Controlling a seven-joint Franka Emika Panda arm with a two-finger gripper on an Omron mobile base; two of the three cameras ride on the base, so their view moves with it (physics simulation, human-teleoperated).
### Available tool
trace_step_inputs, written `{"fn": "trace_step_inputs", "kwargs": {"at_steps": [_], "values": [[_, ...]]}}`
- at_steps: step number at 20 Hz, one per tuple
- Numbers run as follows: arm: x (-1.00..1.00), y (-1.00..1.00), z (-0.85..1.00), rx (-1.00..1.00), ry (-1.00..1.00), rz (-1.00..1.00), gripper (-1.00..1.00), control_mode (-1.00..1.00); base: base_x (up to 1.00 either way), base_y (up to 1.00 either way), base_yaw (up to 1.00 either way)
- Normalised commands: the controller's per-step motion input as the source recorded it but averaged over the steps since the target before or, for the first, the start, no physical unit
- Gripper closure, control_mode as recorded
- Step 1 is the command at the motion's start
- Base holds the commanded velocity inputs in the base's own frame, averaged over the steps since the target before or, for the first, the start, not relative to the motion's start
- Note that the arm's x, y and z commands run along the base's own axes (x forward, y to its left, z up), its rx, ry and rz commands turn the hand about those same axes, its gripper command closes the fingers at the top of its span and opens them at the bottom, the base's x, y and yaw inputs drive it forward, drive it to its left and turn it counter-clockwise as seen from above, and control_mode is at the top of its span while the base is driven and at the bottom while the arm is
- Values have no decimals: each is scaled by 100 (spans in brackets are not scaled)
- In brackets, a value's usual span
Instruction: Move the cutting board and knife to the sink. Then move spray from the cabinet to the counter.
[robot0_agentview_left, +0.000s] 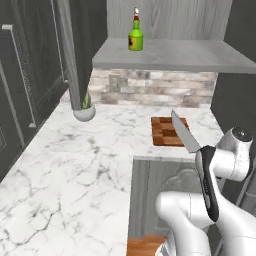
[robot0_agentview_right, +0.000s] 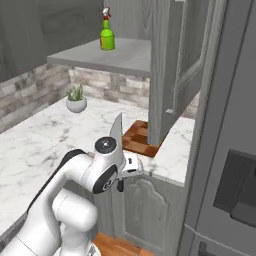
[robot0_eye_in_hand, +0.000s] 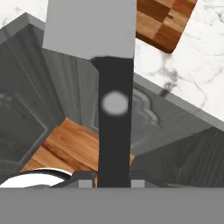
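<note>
A chef's knife with a black handle is pinched in the robot's claw, blade pointing up and away, raised above the counter's front edge. Just beyond the blade tip, a checkered wooden cutting board lies flat on the white marble counter, near that edge. Further back, a green spray bottle stands upright on the grey cabinet shelf above the counter. A small potted plant sits on the counter to the board's left.
</note>
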Motion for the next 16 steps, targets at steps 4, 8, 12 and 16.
{"fn": "trace_step_inputs", "kwargs": {"at_steps": [4, 8, 12, 16], "values": [[0, 0, 0, 0, 0, 0, 100, 100, -62, 6, 58], [0, 0, 0, 0, 0, 0, 100, 100, -57, 13, 61], [0, 0, 0, 0, 0, 0, 100, 100, -61, 23, 62], [0, 0, 0, 0, 0, 0, 100, 100, -88, 5, 59]]}}
